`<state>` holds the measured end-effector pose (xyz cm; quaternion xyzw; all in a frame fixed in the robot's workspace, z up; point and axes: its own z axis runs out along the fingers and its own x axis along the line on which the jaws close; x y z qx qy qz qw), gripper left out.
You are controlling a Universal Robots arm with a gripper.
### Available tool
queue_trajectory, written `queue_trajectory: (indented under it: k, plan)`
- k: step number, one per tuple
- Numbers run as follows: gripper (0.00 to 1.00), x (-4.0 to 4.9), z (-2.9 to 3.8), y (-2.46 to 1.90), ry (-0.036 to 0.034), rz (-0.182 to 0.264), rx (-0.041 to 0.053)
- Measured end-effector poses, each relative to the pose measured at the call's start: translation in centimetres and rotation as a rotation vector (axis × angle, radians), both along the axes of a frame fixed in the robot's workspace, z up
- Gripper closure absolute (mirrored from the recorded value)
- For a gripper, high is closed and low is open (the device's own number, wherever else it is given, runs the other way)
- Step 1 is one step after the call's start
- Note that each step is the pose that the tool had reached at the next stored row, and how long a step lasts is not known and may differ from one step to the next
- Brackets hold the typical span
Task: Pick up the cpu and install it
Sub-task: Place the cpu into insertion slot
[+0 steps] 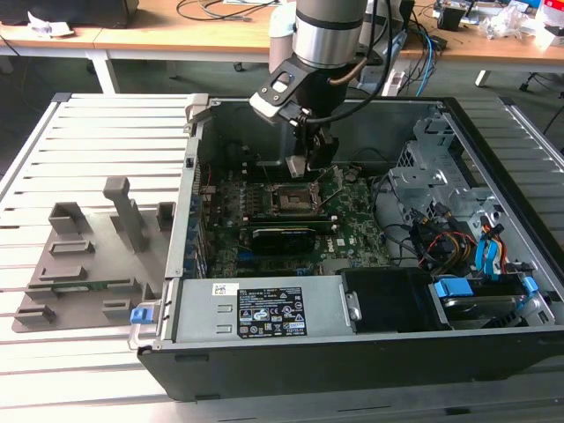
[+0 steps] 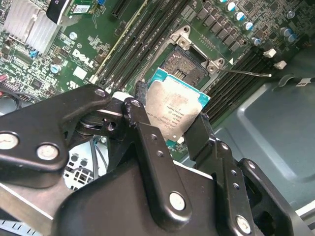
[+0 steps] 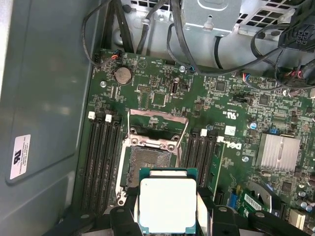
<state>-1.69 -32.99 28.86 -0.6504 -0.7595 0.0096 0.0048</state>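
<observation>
- The arm reaches down into an open computer case (image 1: 370, 357) that lies on its side on a slatted metal counter (image 1: 97, 123).
- The claw (image 2: 170, 118) is clamped on the cpu (image 2: 176, 112). One black finger (image 2: 147, 142) presses on each of two opposite edges, and the silver-grey top faces the cameras in both wrist views.
- The cpu (image 3: 167, 204) is up in the air, clear of the green motherboard (image 3: 221, 98) and not seated in anything. Its thin teal edge shows around the metal top.
- The socket (image 3: 147, 162) is just beside the chip and lies uncovered, with its metal frame and wire lever swung back.
- In the exterior view the claw (image 1: 310, 163) hangs close over the board, at the far edge of the socket (image 1: 295, 201).
- Rows of black memory slots (image 3: 101, 162) run along both sides of the socket.
- A ribbed silver heat sink (image 3: 279, 151) sits further out on the board, and a coin battery (image 3: 122, 74) sits near the board's edge.
- Bundles of dark cables (image 3: 221, 44) loop over the metal drive cage past the board.
- On the counter at the exterior view's left, right beside the case, lies a grey moulded tray (image 1: 88, 256) with upright blocks.
</observation>
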Motion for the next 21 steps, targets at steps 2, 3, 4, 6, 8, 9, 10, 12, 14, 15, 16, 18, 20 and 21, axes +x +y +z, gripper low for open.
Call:
queue_trajectory:
  k: [2,3,4,6,8,9,10,12,14,15,16,18,20,21]
  plan:
    - [0.45,0.0,-0.16,0.0,0.0,0.0,-0.0001]
    - [0.45,0.0,-0.22,0.0,0.0,0.0,-0.0001]
    - [0.45,0.0,-0.25,0.0,0.0,0.0,-0.0001]
    - [0.45,0.0,-0.34,0.0,0.0,0.0,0.0]
    - [0.45,0.0,-0.43,0.0,-0.0001,0.0,-0.0001]
    - [0.45,0.0,-0.51,0.0,0.0,0.0,-0.0001]
    - [0.45,0.0,-0.56,0.0,0.0,0.0,0.0]
    - [0.45,0.0,-0.66,0.0,0.0,0.0,0.0]
    - [0.45,0.0,-0.72,0.0,0.0,0.0,0.0]
    - [0.45,0.0,-0.77,0.0,0.0,0.0,0.0]
    - [0.45,0.0,-0.8,0.0,0.0,0.0,0.0]
    - [0.45,0.0,-0.92,0.0,0.0,0.0,0.0]
    - [0.45,0.0,-1.0,0.0,0.0,0.0,0.0]
    - [0.45,0.0,-1.03,0.0,0.0,0.0,0.0]
